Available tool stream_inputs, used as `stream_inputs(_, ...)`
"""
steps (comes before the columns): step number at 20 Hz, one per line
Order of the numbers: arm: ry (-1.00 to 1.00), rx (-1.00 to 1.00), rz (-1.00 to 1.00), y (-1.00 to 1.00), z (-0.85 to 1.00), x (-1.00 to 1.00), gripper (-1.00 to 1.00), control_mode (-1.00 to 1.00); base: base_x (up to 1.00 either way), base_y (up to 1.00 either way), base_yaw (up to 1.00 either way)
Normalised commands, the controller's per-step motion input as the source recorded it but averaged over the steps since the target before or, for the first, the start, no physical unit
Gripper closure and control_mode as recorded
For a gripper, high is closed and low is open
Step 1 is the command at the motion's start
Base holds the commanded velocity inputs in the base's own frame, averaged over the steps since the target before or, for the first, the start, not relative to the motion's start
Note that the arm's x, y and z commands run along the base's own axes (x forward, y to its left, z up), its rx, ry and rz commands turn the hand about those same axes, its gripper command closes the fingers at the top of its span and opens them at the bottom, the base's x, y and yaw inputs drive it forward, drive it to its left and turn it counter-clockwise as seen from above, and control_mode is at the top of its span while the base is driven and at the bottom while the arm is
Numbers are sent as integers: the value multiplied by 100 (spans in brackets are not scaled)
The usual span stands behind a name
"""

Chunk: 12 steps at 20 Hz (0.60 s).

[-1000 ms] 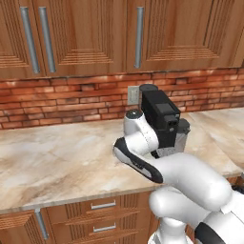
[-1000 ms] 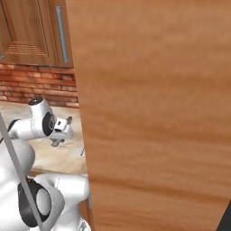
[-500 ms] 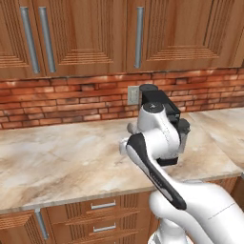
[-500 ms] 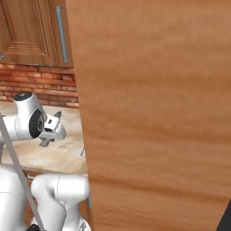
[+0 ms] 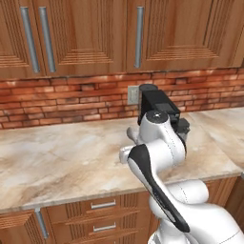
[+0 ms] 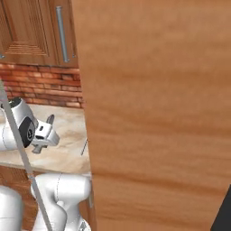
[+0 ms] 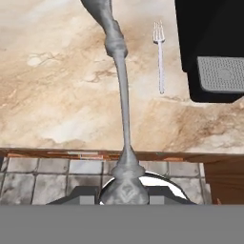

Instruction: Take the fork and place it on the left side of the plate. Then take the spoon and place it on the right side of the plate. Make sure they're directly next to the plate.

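While your jaws grip the spoon (image 7: 122, 119) by its bowl end, handle stretching away over the counter (image 7: 57, 86), you see the fork (image 7: 160, 55) lying flat beside the black appliance (image 7: 209, 47), parallel to that handle, tines farthest from you.

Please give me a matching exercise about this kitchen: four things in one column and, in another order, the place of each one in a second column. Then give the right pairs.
Things:
1. spoon
2. fork
3. black machine
4. wall socket

Places:
A. fixed on the brick wall
B. lying flat on the counter, apart from the gripper
C. held in the gripper
D. standing upright on the counter, in front of the brick wall

Right pairs: 1-C, 2-B, 3-D, 4-A
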Motion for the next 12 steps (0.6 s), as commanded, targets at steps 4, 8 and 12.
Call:
stream_inputs(4,0,0,0,0,0,0,100,100,-95,23,0)
stream_inputs(8,0,0,0,0,0,0,100,100,-100,25,0)
stream_inputs(12,0,0,0,0,0,0,100,100,-100,6,0)
